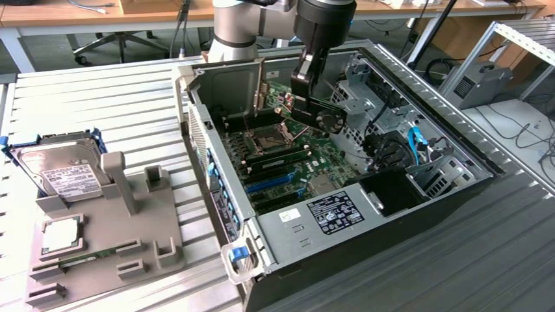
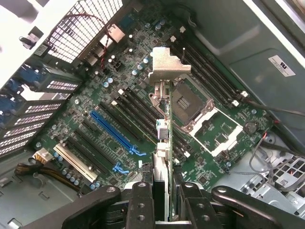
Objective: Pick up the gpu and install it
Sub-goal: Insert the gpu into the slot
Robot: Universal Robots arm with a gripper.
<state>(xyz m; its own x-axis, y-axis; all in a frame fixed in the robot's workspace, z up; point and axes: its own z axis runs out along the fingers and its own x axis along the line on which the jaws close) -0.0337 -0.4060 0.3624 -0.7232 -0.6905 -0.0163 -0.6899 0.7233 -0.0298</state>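
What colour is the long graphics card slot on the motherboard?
Blue; the slot shows best in the wrist view.

Soft, even light fills the exterior view; the desk (image 1: 113, 110) shines pale, the computer case (image 1: 286, 244) is dimmer inside. In the wrist view the end effector (image 2: 165, 192) looks dark; the case wall (image 2: 28, 19) glares white.

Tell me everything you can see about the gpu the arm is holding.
The gpu is a thin green circuit board with a black cooler, a round fan and a bent silver metal end bracket. The gripper is closed on it, one finger on each face. It hangs over the motherboard inside the open computer case, seated in no slot and touching only the gripper.
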